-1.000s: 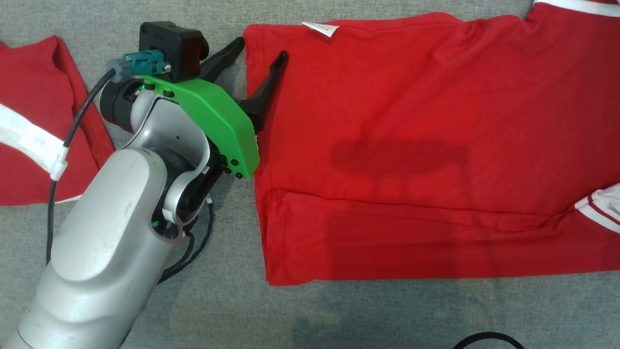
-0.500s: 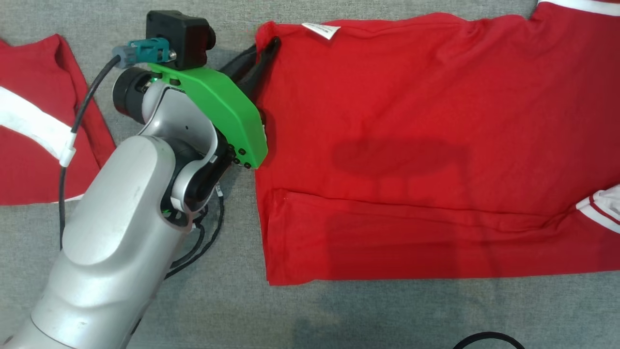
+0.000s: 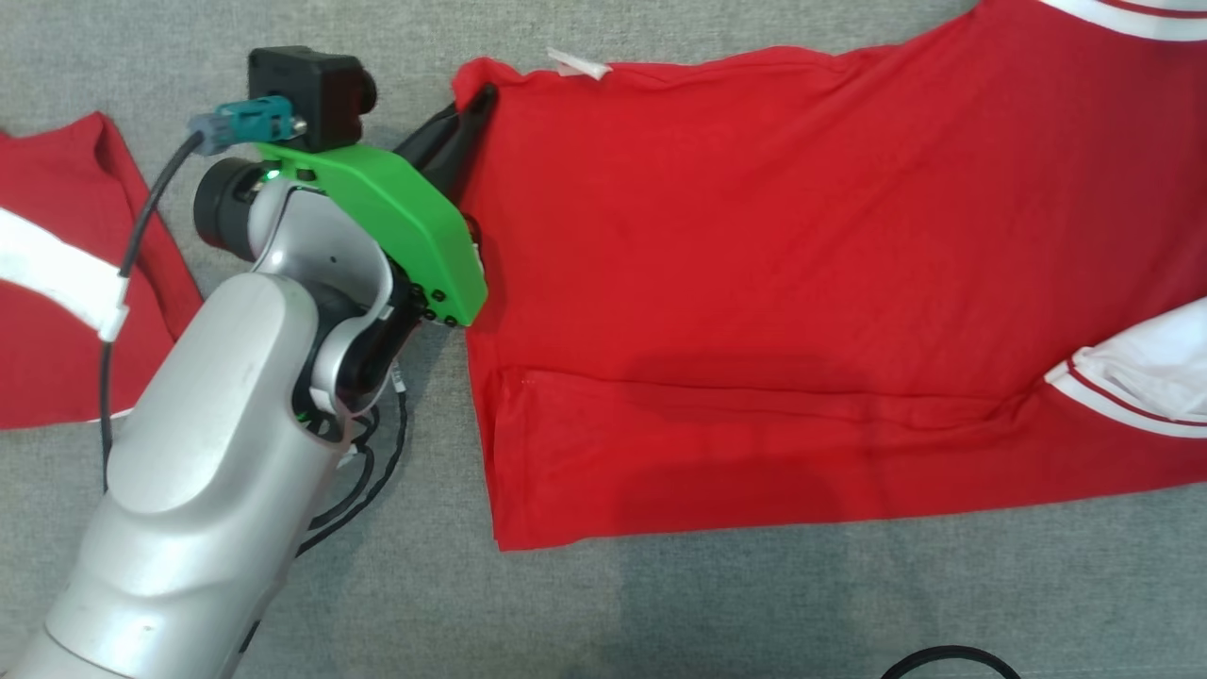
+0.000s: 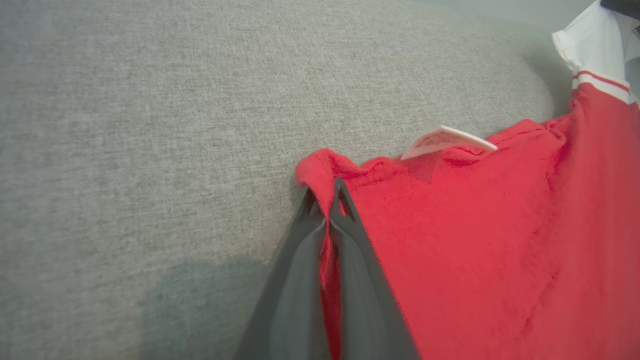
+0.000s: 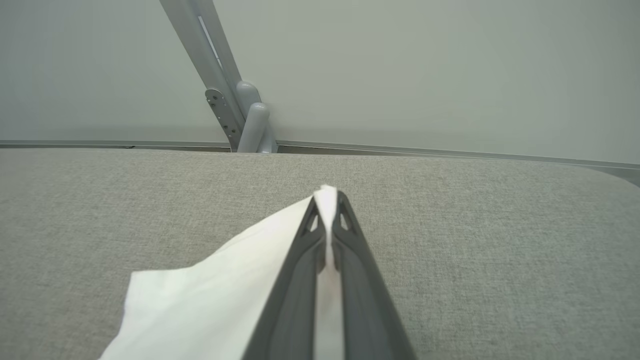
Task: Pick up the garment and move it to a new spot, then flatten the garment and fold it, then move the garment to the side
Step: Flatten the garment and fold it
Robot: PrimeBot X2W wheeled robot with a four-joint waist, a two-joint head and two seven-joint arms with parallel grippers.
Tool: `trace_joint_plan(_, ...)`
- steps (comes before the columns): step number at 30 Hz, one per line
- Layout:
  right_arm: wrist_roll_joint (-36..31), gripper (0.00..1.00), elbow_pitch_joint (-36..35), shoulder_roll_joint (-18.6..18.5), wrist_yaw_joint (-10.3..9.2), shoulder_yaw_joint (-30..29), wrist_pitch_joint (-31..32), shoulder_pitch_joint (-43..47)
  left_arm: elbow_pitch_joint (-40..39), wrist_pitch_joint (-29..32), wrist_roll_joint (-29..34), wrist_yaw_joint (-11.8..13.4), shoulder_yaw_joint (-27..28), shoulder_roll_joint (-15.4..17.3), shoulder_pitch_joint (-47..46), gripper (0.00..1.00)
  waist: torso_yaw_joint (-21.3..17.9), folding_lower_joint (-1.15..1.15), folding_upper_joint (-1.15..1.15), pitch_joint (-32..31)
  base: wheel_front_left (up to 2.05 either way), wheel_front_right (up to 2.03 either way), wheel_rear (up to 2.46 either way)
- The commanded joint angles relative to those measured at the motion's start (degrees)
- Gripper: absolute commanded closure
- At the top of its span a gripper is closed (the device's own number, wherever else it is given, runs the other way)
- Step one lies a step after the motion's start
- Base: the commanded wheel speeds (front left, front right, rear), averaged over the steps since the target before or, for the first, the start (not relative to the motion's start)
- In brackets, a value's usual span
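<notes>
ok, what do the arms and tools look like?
Left arm: rounded silver-grey shell, bright green wrist bracket, black box camera with teal connector and black cable. On the left tool and right tool, two long dark grey tapered fingers each, triangular cut-outs near tips.

Head: aimed down onto table (image 3: 660,613).
Left wrist: close, oblique; shirt corner (image 4: 313,168) shared with head.
Right wrist: low, faced toward wall (image 5: 400,65).
</notes>
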Motion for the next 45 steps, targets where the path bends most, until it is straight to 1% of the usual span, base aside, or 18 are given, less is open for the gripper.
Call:
trace_joint_plan(1, 0.97, 1.00, -0.73, -0.58, -0.08, 0.29, -1.18, 0.98, -0.20, -0.56, -0.27, 0.42, 0.75, 0.75, 0.77, 1.00, -1.27, 0.00, 0.00, -1.50, 0.00, 0.00, 0.00)
trace_joint_plan(5, 4.11, 1.00, -3.10, -0.80, -0.08, 1.04, -3.67, 2.53, -1.44, -1.79, -0.32, 1.33, 2.06, 2.02, 1.93, 1.00, -2.31, 0.00, 0.00, -2.90, 0.00, 0.00, 0.00)
trace_joint_plan(8, 6.30, 1.00, -5.32, -1.82, -0.08, 2.42, -4.93, 4.48, -2.31, -2.27, -0.50, 1.86, 2.62, 2.74, 3.25, 1.00, -2.93, 0.00, 0.00, -4.39, 0.00, 0.00, 0.00)
trace_joint_plan(10, 8.48, 1.00, -7.80, -2.86, -0.08, 3.29, -6.23, 7.09, -3.09, -2.67, -0.75, 2.29, 2.88, 3.37, 4.79, 1.00, -3.59, 0.00, 0.00, -6.01, 0.00, 0.00, 0.00)
trace_joint_plan(15, 12.20, 1.00, -13.18, -4.80, -0.08, 4.00, -8.62, 14.37, -5.00, -3.70, -1.10, 3.13, 2.52, 3.56, 8.90, 1.00, -4.76, 0.00, 0.00, -8.84, 0.00, 0.00, 0.00)
trace_joint_plan(18, 14.17, 1.00, -16.73, -6.00, -0.08, 3.25, -10.29, 20.06, -6.72, -4.55, -1.48, 3.52, 2.58, 3.82, 11.71, 1.00, -5.45, 0.00, 0.00, -10.59, 0.00, 0.00, 0.00)
trace_joint_plan(19, 14.17, 1.00, -16.73, -6.00, -0.08, 3.25, -10.29, 20.06, -6.72, -4.55, -1.48, 3.52, 2.58, 3.82, 11.71, 1.00, -5.45, 0.00, 0.00, -10.59, 0.00, 0.00, 0.00)
trace_joint_plan(20, 15.14, 1.00, -19.34, -6.66, -0.08, 2.45, -11.42, 24.23, -8.33, -5.40, -1.59, 3.91, 2.66, 3.96, 13.74, 1.00, -5.88, 0.00, 0.00, -11.61, 0.00, 0.00, 0.00)
trace_joint_plan(21, 15.14, 1.00, -19.34, -6.66, -0.08, 2.45, -11.42, 24.23, -8.33, -5.40, -1.59, 3.91, 2.66, 3.96, 13.74, 1.00, -5.88, 0.00, 0.00, -11.61, 0.00, 0.00, 0.00)
trace_joint_plan(23, 16.43, 1.00, -22.15, -6.71, -0.08, 0.96, -12.77, 28.87, -10.15, -6.02, -2.04, 4.40, 2.65, 3.87, 16.24, 1.00, -6.20, 0.00, 0.00, -12.52, 0.00, 0.00, 0.00)
trace_joint_plan(27, 18.21, 1.00, -28.49, -5.22, -0.08, -3.06, -14.66, 39.00, -13.96, -7.25, -2.94, 6.10, 3.29, 4.53, 21.43, 1.00, -7.12, 0.00, 0.00, -13.92, 0.00, 0.00, 0.00)
trace_joint_plan(30, 17.97, 1.00, -32.48, -2.28, -0.08, -5.53, -15.34, 46.52, -15.08, -8.38, -3.60, 7.35, 4.24, 4.59, 25.16, 1.00, -7.86, 0.00, 0.00, -14.24, 0.00, 0.00, 0.00)
trace_joint_plan(33, 17.24, 1.00, -34.38, 1.14, -0.07, -7.11, -15.61, 51.54, -14.52, -9.74, -4.12, 7.82, 4.79, 4.63, 27.57, 1.00, -8.87, 0.00, 0.00, -14.49, 0.00, 0.00, 0.00)
trace_joint_plan(36, 15.57, 1.00, -33.93, 3.30, -0.07, -7.61, -15.32, 53.93, -13.68, -10.74, -4.65, 7.80, 4.62, 3.94, 29.27, 1.00, -9.76, 0.00, 0.00, -14.72, 0.00, 0.00, 0.00)
trace_joint_plan(39, 14.54, 1.00, -34.23, 5.02, -0.06, -7.29, -15.00, 54.46, -13.32, -11.55, -4.96, 7.85, 5.04, 4.01, 30.32, 1.00, -10.35, 0.00, 0.00, -15.14, 0.00, 0.00, 0.00)
trace_joint_plan(45, 13.18, 1.00, -35.23, 6.91, -0.06, -7.89, -13.69, 55.35, -14.17, -12.90, -5.75, 8.19, 6.00, 3.86, 32.13, 1.00, -10.47, 0.00, 0.00, -15.89, 0.00, 0.00, 0.00)
